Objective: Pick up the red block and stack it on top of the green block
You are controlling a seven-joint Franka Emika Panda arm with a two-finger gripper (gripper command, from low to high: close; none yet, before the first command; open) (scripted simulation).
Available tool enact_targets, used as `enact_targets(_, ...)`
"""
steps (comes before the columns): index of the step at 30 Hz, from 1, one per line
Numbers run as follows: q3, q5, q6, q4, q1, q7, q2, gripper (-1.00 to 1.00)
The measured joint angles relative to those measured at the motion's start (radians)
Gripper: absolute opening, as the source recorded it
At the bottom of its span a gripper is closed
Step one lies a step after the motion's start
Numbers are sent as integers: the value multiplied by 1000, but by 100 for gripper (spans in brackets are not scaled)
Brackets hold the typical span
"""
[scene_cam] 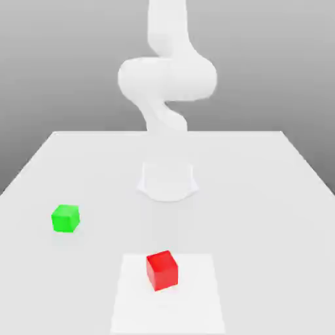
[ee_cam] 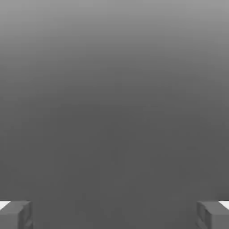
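A: Where's your claw [ee_cam: 114, 214]?
B: Spread wide, nothing between the fingers [ee_cam: 15, 214], pointed at bare background.
A: Blocks?
B: Red block [scene_cam: 162, 269] sits on the counter [scene_cam: 262, 196] front-centre, below you. Green block [scene_cam: 65, 218] well apart, toward the exterior view's left.

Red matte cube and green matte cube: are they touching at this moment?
Apart. The exterior view shows the red matte cube nearer the camera and the green matte cube off toward that view's left, with bare white table between them.

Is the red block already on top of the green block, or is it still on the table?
Still on the table. The red block rests there, apart from the green block.
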State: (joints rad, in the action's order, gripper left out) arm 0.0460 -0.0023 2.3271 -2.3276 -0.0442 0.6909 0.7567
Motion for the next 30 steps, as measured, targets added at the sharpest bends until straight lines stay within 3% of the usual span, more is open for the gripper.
enact_targets(20,344,3,217,-221,-328,-888,-350,0)
enact_targets(30,468,23,324,-330,-449,-1342,-528,0)
